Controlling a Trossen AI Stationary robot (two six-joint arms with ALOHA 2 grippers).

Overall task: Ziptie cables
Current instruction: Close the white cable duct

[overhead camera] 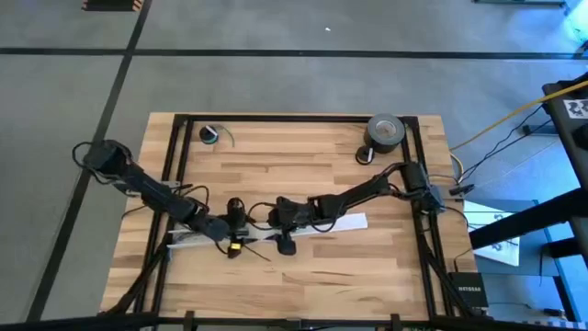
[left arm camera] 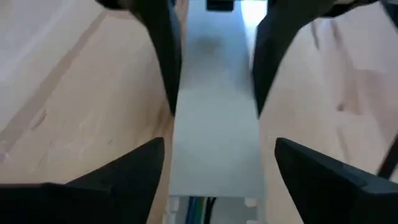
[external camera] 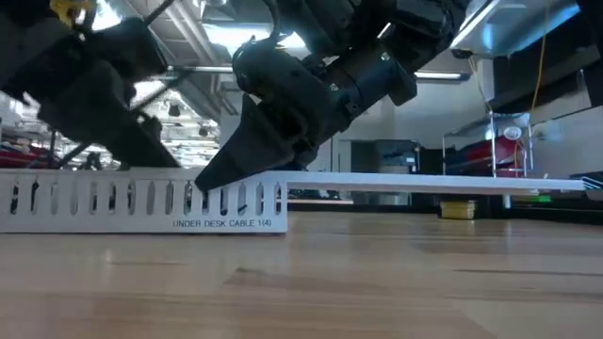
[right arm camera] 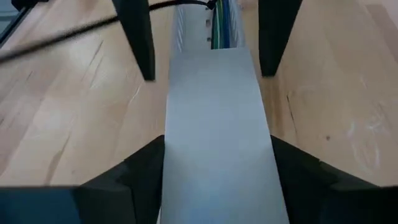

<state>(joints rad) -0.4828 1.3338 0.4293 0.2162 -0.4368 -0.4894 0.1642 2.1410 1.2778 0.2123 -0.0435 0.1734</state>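
As the right fingers (left arm camera: 168, 74) grip and the left ones straddle, unclenched, the flat white plastic cover strip (right arm camera: 214, 130) on the wooden surface (overhead camera: 367, 267), probably sliding it along the slotted white cable tray (external camera: 141, 200); thin grey-green cables (right arm camera: 219, 25) lying inside.

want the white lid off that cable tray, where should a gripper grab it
Grip the white lid across its two long edges, coming straight down from above. It is flat, thin and narrow and lies level on the slotted tray, so probably only its width fits between fingers. The right gripper grips it that way, closed.
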